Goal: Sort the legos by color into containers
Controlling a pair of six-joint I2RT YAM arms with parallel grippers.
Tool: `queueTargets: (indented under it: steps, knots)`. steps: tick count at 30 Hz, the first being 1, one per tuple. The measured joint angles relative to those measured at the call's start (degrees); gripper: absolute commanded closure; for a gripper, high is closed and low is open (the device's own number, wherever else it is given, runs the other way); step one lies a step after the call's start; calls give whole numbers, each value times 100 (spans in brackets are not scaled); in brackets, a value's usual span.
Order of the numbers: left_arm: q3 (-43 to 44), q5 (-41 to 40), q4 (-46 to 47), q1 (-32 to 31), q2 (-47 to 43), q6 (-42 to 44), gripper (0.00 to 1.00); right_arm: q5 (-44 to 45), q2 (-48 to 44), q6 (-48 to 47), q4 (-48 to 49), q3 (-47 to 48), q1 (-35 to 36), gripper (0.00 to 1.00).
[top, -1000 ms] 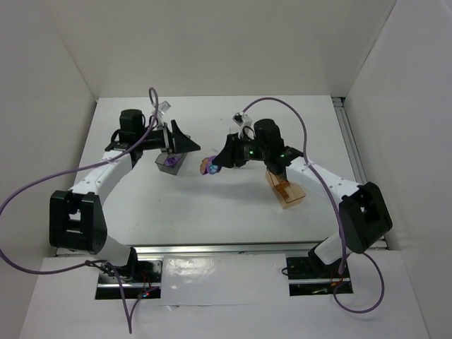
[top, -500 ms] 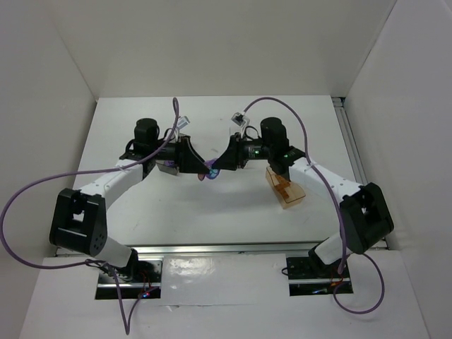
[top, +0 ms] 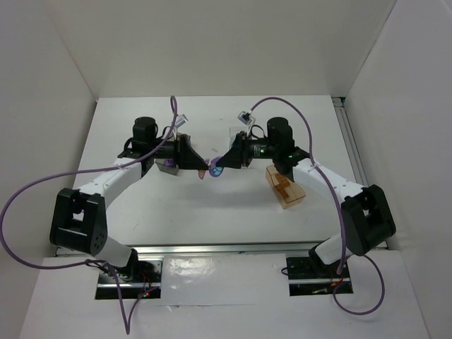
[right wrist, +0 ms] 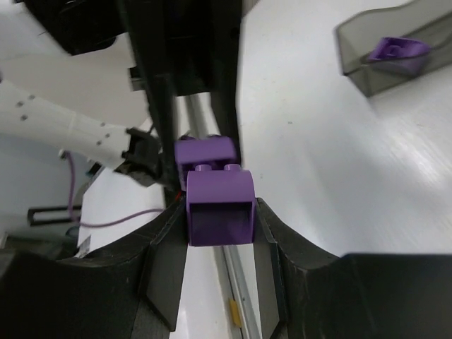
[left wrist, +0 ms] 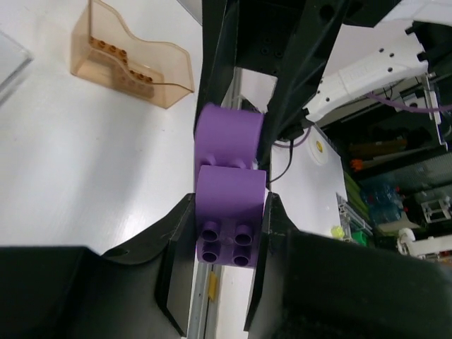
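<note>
While left end effector (left wrist: 228,212) and right end effector (right wrist: 219,212) grip purple legos (left wrist: 228,134) (touching), grey bin (right wrist: 359,70) holds one

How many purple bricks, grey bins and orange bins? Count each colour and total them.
Smoky dark grey plastic bin: 1
Translucent orange-amber plastic bin: 1
Purple plastic toy bricks: 3, one in left hand, one in right hand, one in that grey bin
Total: 5

The near brick (left wrist: 231,212) and the far brick (left wrist: 228,134) are both purple. The translucent bin (left wrist: 169,70) is amber, its bricks (left wrist: 127,60) orange. The smoky bin (right wrist: 357,67) is dark grey, the surface (left wrist: 85,155) white.
</note>
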Motion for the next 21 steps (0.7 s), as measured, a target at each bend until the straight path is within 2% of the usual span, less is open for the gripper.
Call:
queueTargets:
  steps: [6, 9, 11, 15, 18, 21]
  knots:
    - [66, -92, -103, 549, 87, -168, 100, 684, -190, -210, -437, -52, -258, 90]
    - [267, -520, -490, 826, 262, -144, 100, 975, -350, -299, -632, -85, -345, 90]
    - [584, -1259, -1043, 881, 396, -2, 100, 1185, -428, -343, -763, -87, -350, 90]
    - [1499, -3530, -2208, 789, 822, 138, 100, 1604, -533, -422, -1003, -92, -350, 90]
    - [1698, -5018, -2728, 632, 940, 131, 100, 1829, -623, -476, -1191, -142, -350, 90]
    - [1843, -6039, -3034, 527, 1128, 109, 100, 1965, -678, -503, -1268, -223, -350, 90]
